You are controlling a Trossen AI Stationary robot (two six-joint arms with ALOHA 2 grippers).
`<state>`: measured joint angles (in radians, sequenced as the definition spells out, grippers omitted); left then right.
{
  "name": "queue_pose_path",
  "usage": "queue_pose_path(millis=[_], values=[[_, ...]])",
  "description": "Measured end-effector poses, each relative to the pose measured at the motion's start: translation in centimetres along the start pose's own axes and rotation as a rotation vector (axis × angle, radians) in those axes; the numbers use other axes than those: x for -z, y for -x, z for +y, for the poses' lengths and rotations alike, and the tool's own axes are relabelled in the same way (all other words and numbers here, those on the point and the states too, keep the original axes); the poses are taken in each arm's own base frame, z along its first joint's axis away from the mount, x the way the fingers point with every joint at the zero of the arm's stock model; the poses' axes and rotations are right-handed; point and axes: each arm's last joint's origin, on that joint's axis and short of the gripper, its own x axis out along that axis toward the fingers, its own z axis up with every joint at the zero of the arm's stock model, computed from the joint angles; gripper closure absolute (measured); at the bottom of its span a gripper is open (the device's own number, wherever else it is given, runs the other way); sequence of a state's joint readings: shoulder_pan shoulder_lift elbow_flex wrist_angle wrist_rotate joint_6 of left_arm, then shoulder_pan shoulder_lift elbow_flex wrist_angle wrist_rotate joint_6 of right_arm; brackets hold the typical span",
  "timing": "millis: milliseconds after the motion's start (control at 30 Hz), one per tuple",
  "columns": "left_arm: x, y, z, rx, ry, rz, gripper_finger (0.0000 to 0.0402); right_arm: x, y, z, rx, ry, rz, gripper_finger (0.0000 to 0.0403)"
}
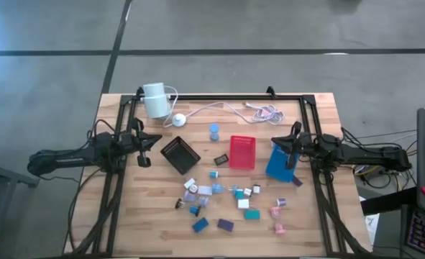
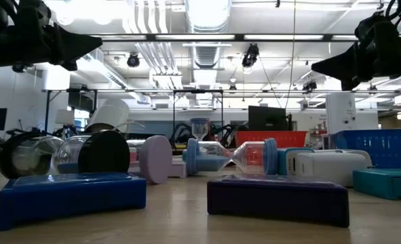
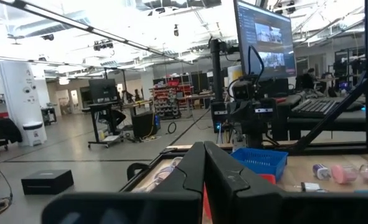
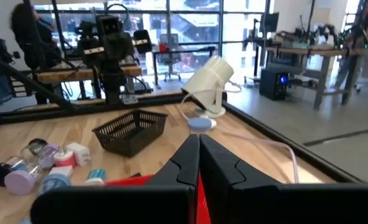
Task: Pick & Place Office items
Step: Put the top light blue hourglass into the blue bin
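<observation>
Wooden tabletop [image 1: 147, 216], workshop hall behind it with benches and monitors.

Left gripper [image 1: 154, 142]: jaws pressed together, empty, hovering beside the black tray [image 1: 180, 155], on the side away from the red tray [image 1: 242, 152].

Right gripper [image 1: 277, 142]: jaws pressed together, empty, hovering between the red tray and the blue tray [image 1: 280, 164].

Office items [image 1: 226, 201]: small blocks and short cylinders, all still scattered on the wood, most on the near side of the red tray, two between it and the black tray; none in any tray.

White cylinder [image 1: 155, 99] with cable: beyond the black tray, near the table's far edge.

Step in hand, as judged: first pick not begun. Spread the jaws before descending; choose an outlying piece, well apart from its neighbours; grip blocks across flat faces.
</observation>
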<state>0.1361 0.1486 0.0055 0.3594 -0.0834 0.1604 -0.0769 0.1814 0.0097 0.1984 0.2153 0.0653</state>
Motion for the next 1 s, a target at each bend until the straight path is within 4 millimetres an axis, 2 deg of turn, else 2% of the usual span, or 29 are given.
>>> queue_pose_path(millis=[300,467,700,867,1000], values=[[-0.1,0.0,0.0,-0.001,0.001,-0.008,0.0392,-0.5,-1.5,0.2,0.065,-0.049,-0.035,0.0389],[-0.1,0.0,0.0,-0.001,0.001,-0.008,0.0392,-2.8,-3.4,0.6,0.108,-0.057,0.040,0.0351],[-0.1,0.0,0.0,-0.002,0.002,-0.008,0.0392,-7.9,-8.4,2.0,0.119,0.050,0.224,0.0294],[-0.1,0.0,0.0,-0.002,0.011,-0.007,0.0392,-11.0,-12.8,3.2,0.113,0.141,0.299,0.0278],[0.1,0.0,0.0,0.001,0.015,0.008,0.0392,-12.8,-16.4,3.1,0.072,0.210,0.436,0.0272]])
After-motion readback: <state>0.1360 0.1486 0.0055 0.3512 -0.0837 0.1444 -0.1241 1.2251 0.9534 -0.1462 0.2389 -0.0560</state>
